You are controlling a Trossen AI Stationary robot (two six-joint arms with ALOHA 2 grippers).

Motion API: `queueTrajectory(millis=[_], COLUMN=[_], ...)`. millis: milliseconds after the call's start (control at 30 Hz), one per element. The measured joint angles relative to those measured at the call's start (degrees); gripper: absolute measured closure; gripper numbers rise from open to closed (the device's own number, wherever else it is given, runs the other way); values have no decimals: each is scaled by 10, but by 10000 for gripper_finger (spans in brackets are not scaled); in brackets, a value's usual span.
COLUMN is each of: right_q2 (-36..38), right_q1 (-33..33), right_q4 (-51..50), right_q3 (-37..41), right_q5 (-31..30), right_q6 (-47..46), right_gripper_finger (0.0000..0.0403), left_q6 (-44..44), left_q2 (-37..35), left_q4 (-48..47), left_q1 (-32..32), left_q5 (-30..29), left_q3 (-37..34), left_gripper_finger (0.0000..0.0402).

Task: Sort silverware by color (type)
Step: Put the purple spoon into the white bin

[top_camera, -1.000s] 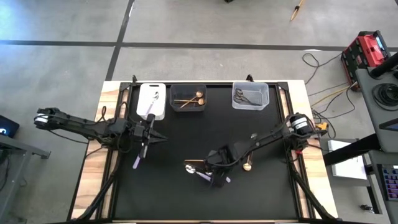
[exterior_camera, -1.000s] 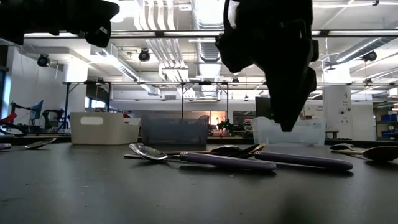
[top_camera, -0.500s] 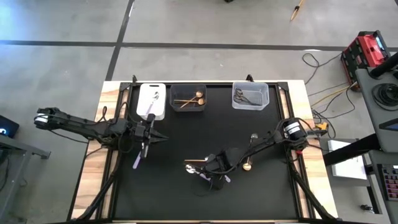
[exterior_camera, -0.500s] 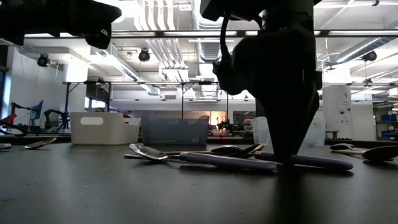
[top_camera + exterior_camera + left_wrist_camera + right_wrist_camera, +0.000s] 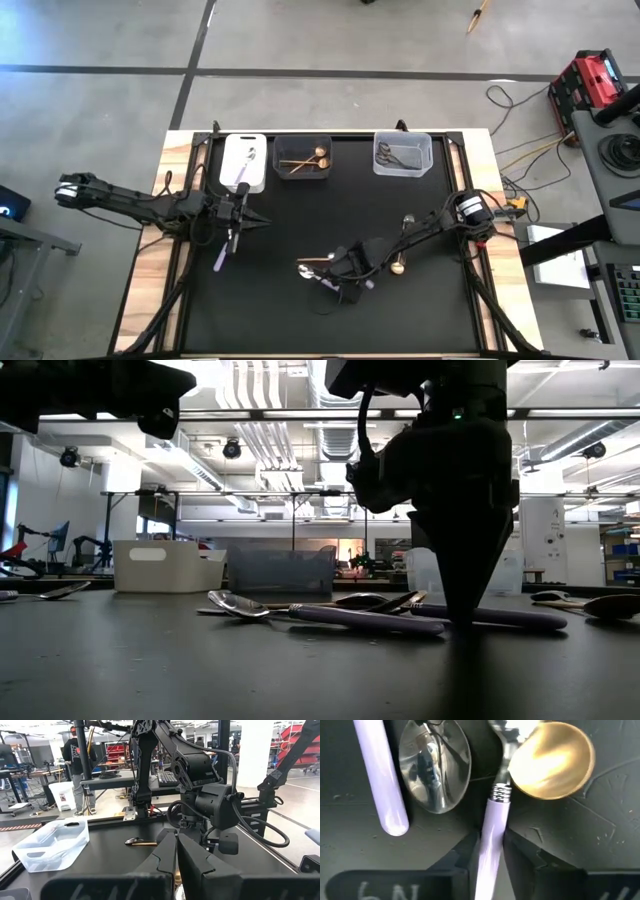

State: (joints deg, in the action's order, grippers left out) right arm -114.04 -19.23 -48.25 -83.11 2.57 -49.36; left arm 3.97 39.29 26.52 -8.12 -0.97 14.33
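Observation:
Several pieces of silverware lie in a heap near the table's middle: two lilac-handled ones [image 5: 322,278], a gold spoon [image 5: 551,760] and a silver spoon bowl [image 5: 435,765]. My right gripper [image 5: 349,284] stands over the heap, shut on one lilac-handled utensil [image 5: 492,820]. The utensil's metal head lies over the edge of the gold spoon's bowl. Another gold spoon [image 5: 398,265], a grey spoon [image 5: 407,218] and a lilac-handled piece [image 5: 220,258] lie apart on the mat. My left gripper [image 5: 264,222] waits shut at the left, holding nothing. My right gripper pinches the lilac handle [image 5: 489,837] between its two fingers [image 5: 464,856], a little behind the metal collar. The fingers come from above, pointing down [image 5: 462,610], one on each long side of the handle. The utensil lies flat on the mat.
At the far edge stand three bins. The white bin [image 5: 243,150] has a lilac handle sticking out, the dark bin [image 5: 303,145] holds gold spoons and the clear bin [image 5: 403,141] holds grey pieces. A second lilac handle [image 5: 382,775] lies right beside the held one.
My right gripper has come down onto the heap, shifting slightly toward the table's near edge. Its fingertips have then drawn together on the lilac handle. The silverware has stayed on the mat.

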Motion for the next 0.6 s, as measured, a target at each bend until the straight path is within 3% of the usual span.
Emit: queueTrajectory(millis=[133, 600], right_q2=[0, 32], right_q1=[0, 1], right_q4=[0, 6], right_q3=[0, 3], right_q5=[0, -12], right_q6=[0, -8], right_gripper_finger=[349, 353], left_q6=[0, 0], left_q2=[0, 0], left_q4=[0, 0], left_q1=[0, 0], left_q5=[0, 0], left_q3=[0, 0], left_gripper_finger=[401, 401])
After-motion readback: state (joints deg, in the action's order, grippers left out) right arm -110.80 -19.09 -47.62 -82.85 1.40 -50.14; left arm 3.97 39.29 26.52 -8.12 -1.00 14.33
